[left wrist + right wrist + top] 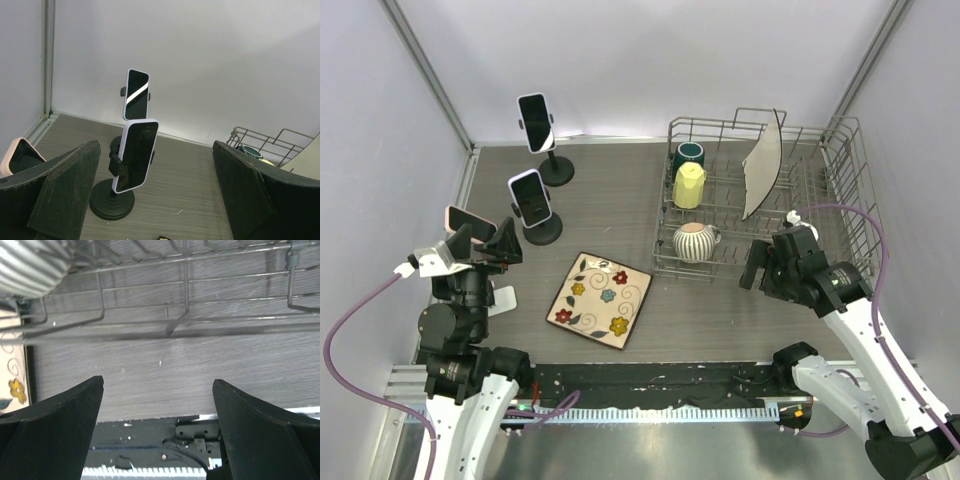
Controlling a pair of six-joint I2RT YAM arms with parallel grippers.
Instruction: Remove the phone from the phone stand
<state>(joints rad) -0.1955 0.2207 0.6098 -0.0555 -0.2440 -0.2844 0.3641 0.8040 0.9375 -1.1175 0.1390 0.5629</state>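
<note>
1. Grey wood-grain table (pixel 720 310) with plain white walls around it. Two black stands sit on its far left part, each with a white-edged phone clipped in.
2. I judge the nearer phone (pixel 530 197) to be the target. It sits upright on its stand (pixel 542 230), long axis close to vertical, with the top leaning slightly. The farther phone (pixel 535 122) stands behind it, close to the back wall.
3. The left gripper (pixel 483 243) hangs just near and left of that stand. Its fingers are spread fully and hold nothing. A pink-cased phone (pixel 470 217) sits right at its left side.
4. In the left wrist view the nearer phone shows between the two fingers (pixel 65 190), left of the middle of the gap and some way ahead. The fingers lie level, across the phone's long axis, so closing would meet its two long edges.
5. The coming move likely needs the left arm to go forward toward the far side and shift a little, so the phone centres in the gap.
6. The right gripper (pixel 757 268) is also wide open and empty. It hovers at the near edge of the dish rack (pixel 840 190), well apart from both stands, so the left arm is plainly the closer one.
</note>
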